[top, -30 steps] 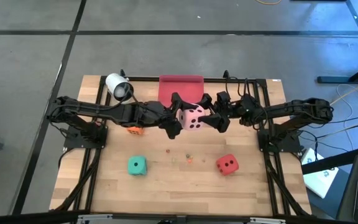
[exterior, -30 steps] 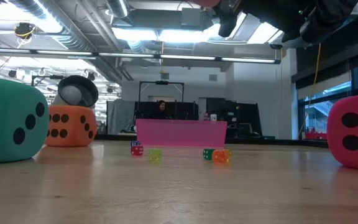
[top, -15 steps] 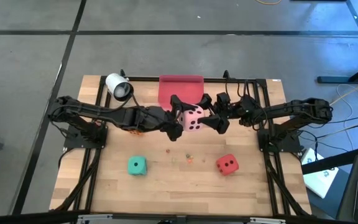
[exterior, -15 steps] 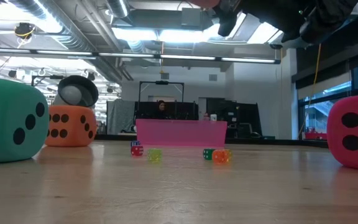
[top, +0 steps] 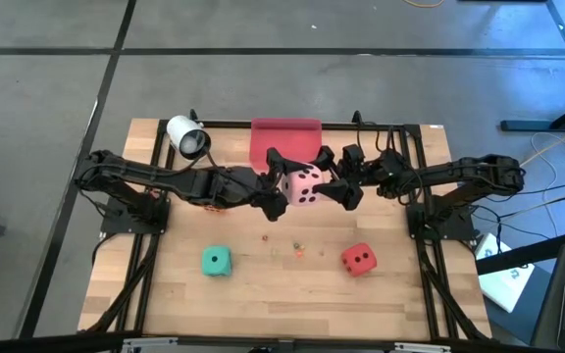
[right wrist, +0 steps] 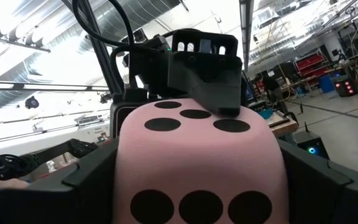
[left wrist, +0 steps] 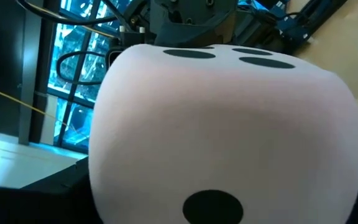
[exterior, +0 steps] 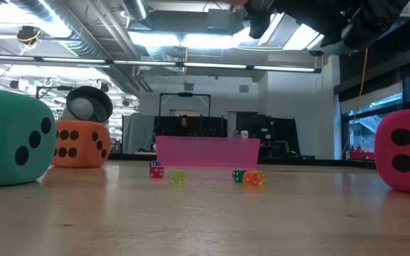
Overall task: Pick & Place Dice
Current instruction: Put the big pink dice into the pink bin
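Table: pink tray [top: 285, 135] empty; pink die [top: 304, 185] aloft

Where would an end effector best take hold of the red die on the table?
The red die sits alone on the table, rotated slightly against its edges. Coming straight down from above and closing on two opposite flat side faces looks best, fingers turned to match that rotation; nothing crowds its sides, and it looks soft enough to squeeze.
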Robot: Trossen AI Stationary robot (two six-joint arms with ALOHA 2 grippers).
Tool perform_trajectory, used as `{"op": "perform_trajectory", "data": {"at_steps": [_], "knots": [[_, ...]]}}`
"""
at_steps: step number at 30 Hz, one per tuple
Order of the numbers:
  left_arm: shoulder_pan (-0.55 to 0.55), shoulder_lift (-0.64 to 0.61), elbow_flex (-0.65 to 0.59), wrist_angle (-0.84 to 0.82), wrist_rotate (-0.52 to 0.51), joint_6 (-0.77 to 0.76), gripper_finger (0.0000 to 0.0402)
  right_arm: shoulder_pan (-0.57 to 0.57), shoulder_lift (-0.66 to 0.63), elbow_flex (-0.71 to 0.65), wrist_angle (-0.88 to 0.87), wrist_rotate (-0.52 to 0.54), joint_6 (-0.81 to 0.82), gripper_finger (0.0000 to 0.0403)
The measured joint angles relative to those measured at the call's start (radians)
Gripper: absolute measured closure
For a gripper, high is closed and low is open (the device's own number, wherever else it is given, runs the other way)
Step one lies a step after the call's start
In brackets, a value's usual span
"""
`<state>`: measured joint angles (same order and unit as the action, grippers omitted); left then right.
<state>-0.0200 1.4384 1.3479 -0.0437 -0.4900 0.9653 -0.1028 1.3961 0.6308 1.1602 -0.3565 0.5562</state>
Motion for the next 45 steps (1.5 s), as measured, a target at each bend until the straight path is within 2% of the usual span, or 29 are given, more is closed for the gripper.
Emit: {"op": "perform_trajectory", "data": {"at_steps": [26,32,45], "knots": [[-0.047,0.000,0.003,-0.013,-0.105,0.022,0.0026,-0.042,-0.027,-0.002,-0.036,-0.065,-0.012,0.0071],[-0.061,0.000,0.004,-0.035,-0.143,-0.038,0.0026,-0.042,-0.032,-0.002,-0.054,-0.066,-0.014,0.0071],[-0.123,-0.016,0.028,-0.060,-0.369,0.006,0.0027,-0.067,-0.039,-0.003,-0.034,-0.079,-0.029,0.0072]]}}
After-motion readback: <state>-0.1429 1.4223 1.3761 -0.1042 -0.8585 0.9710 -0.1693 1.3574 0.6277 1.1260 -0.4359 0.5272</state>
